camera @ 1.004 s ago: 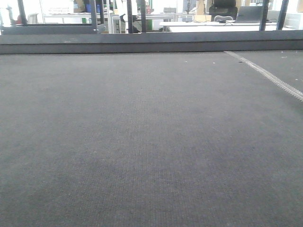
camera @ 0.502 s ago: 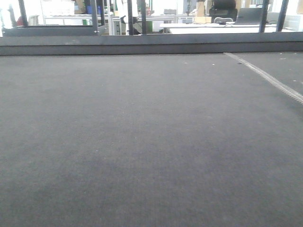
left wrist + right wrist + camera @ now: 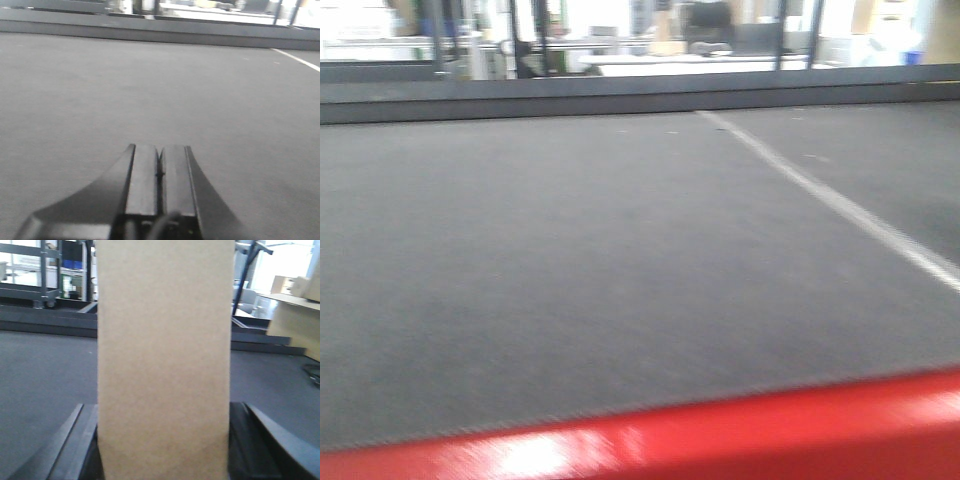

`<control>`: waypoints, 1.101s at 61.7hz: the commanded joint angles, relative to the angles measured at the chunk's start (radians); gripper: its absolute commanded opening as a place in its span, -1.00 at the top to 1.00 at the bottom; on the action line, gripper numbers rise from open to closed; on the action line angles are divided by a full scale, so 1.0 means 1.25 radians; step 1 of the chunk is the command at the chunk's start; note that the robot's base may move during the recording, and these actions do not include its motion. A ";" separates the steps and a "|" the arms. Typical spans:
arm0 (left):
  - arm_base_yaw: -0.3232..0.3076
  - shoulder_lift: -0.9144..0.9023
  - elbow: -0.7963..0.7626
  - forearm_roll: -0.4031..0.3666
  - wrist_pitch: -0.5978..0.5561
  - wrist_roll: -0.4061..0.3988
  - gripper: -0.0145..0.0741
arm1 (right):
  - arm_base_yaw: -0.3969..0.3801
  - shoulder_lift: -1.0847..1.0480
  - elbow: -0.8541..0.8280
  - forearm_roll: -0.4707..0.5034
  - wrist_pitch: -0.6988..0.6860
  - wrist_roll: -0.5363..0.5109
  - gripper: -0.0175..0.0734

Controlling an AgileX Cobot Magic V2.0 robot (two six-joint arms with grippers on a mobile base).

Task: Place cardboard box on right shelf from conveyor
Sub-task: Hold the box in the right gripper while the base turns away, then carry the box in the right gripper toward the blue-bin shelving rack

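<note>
cardboard box [image 3: 165, 360]: tan, unprinted, upright, filling the middle of the right wrist view, lodged between the right fingers [image 3: 80, 440], which stand spread to the box's width and flank its lower sides, with the conveyor [image 3: 570, 250] behind it; base out of frame. left fingers [image 3: 145, 175]: brought together pad to pad, only a thin line between them, holding nothing, low over the belt. conveyor: dark grey, pale seam [image 3: 820, 195] running diagonally at right, dark raised rail [image 3: 620, 95] along the far side, blurred red edge [image 3: 720, 430] along the near side.
</note>
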 commanded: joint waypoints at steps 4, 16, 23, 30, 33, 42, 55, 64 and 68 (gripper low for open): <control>0.002 -0.006 -0.002 -0.004 -0.065 -0.002 0.94 | -0.006 0.007 -0.022 -0.004 -0.089 -0.006 0.55; 0.002 -0.006 -0.002 -0.004 -0.065 -0.002 0.94 | -0.006 0.007 -0.022 -0.004 -0.089 -0.006 0.55; 0.002 -0.006 -0.002 -0.004 -0.065 -0.002 0.94 | -0.006 0.007 -0.022 -0.004 -0.089 -0.006 0.55; 0.002 -0.006 -0.002 -0.004 -0.065 -0.002 0.94 | -0.006 0.007 -0.022 -0.004 -0.089 -0.006 0.55; 0.002 -0.006 -0.002 -0.004 -0.065 -0.002 0.94 | -0.006 0.007 -0.022 -0.004 -0.089 -0.006 0.55; 0.002 -0.006 -0.002 -0.004 -0.065 -0.002 0.94 | -0.006 0.007 -0.022 -0.004 -0.089 -0.006 0.55; 0.002 -0.006 -0.002 -0.004 -0.065 -0.002 0.94 | -0.006 0.007 -0.022 -0.004 -0.089 -0.006 0.55; 0.002 -0.006 -0.002 -0.004 -0.065 -0.002 0.94 | -0.006 0.007 -0.022 -0.004 -0.089 -0.006 0.55; 0.002 -0.006 -0.002 -0.004 -0.065 -0.002 0.94 | -0.006 0.007 -0.022 -0.004 -0.089 -0.006 0.55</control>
